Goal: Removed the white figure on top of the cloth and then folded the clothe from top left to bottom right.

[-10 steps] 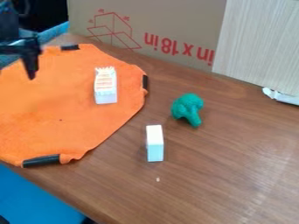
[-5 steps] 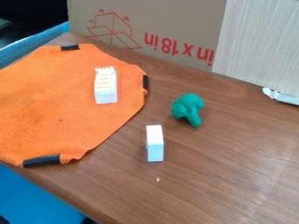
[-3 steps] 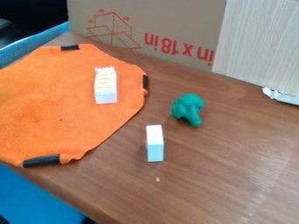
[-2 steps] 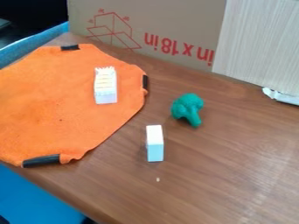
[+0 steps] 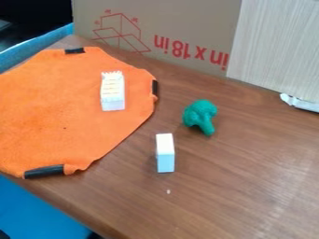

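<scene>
White figure lies on the spread orange cloth

The white figure [image 5: 113, 91] rests on the upper right part of the cloth [image 5: 56, 112], between its middle and its 2 o'clock edge. Its long axis runs from 12 to 6 o'clock, the jagged end pointing to 12 and the plain end to 6. The cloth lies flat and unfolded, running out of view at 9 o'clock. Dark bands sit on its rim: one [image 5: 74, 50] near 12, one [image 5: 155, 87] near 2 and one [image 5: 44, 172] between 6 and 7. Whether the gripper is open or closed, I cannot tell.

From the figure, a green toy broccoli [image 5: 200, 115] lies off the cloth between 3 and 4 o'clock, its stem pointing to 5. A small white block [image 5: 165, 153] is at 5 o'clock, longer from 12 to 6 than across, well apart from the cloth. A pale speck [image 5: 168, 191] lies near the block at 6. Both toys are on the wooden table [image 5: 243, 172]. A cardboard box [image 5: 181, 23] stands behind at 1 o'clock, with a pale board [image 5: 274, 42] beside it at 2.
</scene>
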Controlling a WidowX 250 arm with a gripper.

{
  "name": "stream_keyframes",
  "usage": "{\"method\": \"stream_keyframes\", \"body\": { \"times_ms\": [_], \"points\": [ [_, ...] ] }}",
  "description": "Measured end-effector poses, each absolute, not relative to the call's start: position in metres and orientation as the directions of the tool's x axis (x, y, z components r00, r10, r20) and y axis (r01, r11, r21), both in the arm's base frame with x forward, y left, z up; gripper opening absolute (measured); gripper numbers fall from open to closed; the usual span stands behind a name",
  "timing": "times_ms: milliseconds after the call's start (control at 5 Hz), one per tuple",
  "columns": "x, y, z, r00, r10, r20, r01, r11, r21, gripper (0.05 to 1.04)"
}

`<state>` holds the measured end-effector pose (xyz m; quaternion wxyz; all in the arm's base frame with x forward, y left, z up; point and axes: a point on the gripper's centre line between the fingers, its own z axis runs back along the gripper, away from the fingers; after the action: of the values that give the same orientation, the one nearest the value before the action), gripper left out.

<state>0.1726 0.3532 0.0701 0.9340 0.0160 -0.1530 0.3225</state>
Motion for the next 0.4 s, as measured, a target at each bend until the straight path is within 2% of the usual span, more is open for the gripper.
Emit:
{"method": "stream_keyframes", "body": {
  "times_ms": [400],
  "points": [
    [0.1691, 0.3567, 0.0709, 0.758, 0.58, 0.3, -0.582, 0.808, -0.092, 1.001]
  ]
}}
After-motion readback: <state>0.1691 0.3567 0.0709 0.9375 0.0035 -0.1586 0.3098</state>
